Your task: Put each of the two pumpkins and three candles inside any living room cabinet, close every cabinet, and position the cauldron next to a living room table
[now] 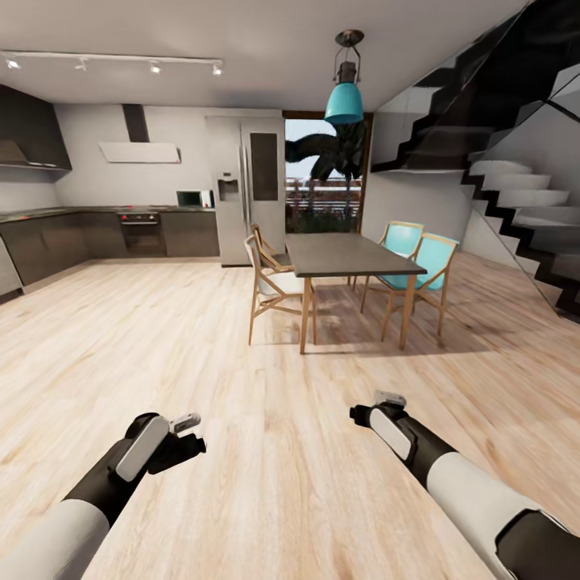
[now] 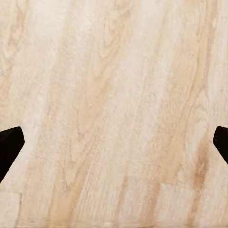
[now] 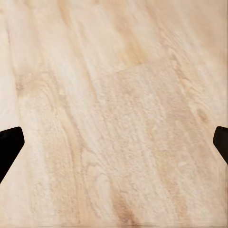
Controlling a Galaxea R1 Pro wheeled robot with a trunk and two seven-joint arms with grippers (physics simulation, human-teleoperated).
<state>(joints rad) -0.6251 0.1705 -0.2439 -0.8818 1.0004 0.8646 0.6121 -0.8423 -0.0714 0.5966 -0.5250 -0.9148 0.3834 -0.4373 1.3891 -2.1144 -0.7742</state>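
The pumpkins, candles, cauldron and cabinet are out of view. Both my arms hang low over bare light wood floor. In the head view my left gripper (image 1: 192,441) sits at the lower left and my right gripper (image 1: 366,412) at the lower right. In the left wrist view the left gripper (image 2: 114,147) is open, its dark fingertips (image 2: 9,147) wide apart with only floorboards between them. The right gripper (image 3: 114,147) is open in the same way, with its fingertips (image 3: 9,145) over the planks. A grey-topped dining table (image 1: 346,254) stands ahead.
Two pale wooden chairs (image 1: 270,282) stand left of the table and two teal chairs (image 1: 423,262) stand right of it. A teal lamp (image 1: 345,101) hangs above. Dark kitchen cupboards (image 1: 97,238) and a fridge (image 1: 246,189) line the back left. Stairs (image 1: 515,193) rise at the right.
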